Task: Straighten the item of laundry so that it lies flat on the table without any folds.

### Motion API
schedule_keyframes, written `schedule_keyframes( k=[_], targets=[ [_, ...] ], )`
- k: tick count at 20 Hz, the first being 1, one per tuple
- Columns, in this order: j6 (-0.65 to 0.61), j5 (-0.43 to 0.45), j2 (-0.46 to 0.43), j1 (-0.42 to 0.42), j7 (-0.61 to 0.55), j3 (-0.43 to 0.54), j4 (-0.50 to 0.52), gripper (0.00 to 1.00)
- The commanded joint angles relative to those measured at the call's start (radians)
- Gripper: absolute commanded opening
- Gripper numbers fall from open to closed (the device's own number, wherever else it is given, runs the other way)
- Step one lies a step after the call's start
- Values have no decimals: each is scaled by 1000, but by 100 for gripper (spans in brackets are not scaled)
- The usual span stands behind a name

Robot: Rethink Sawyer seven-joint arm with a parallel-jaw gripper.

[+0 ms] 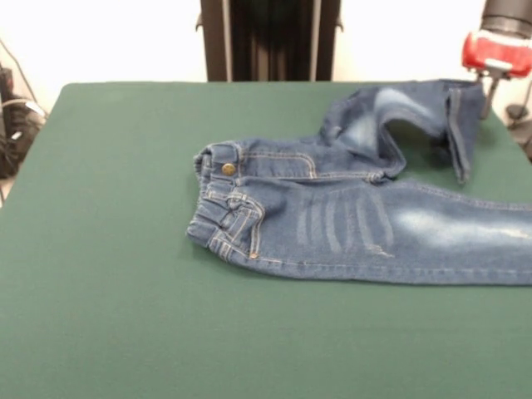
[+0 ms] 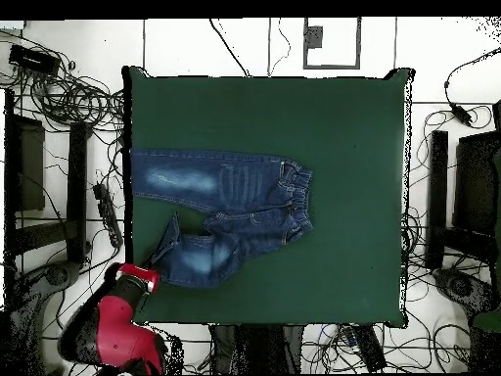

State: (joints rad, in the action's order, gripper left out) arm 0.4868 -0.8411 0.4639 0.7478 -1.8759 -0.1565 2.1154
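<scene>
Item of laundry (image 1: 349,220): blue denim cloth, matt, woven and slightly coarse in look. Faded pale patches show on the thigh and along the near leg, with worn whisker stripes near the pocket. Seams and pocket edges carry tan stitching. Waistband gathered and puckered, as elastic cloth. Button (image 1: 228,169) at the waistband: metal, brassy, faintly shiny.

Table (image 1: 125,316): covered in dark green cloth, felt-like, matt, even and smooth, no sheen.

Robot arm (image 2: 115,323): red casing, smooth, hard, plastic-looking shell with a slight gloss; black parts duller.
</scene>
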Motion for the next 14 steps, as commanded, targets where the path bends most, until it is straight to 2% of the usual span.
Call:
schedule_keyframes(
  k=[1, 4, 11, 12, 14],
  targets=[
    [-114, -161, -41, 41, -109, 95, -182, 0],
    [-81, -224, -84, 51, -119, 107, -232, 0],
    [-28, -229, -156, 40, -142, 142, -353, 0],
    [-31, -250, -160, 45, -137, 144, -363, 0],
    [-57, -385, -153, 80, -70, 146, -359, 0]
  ],
)
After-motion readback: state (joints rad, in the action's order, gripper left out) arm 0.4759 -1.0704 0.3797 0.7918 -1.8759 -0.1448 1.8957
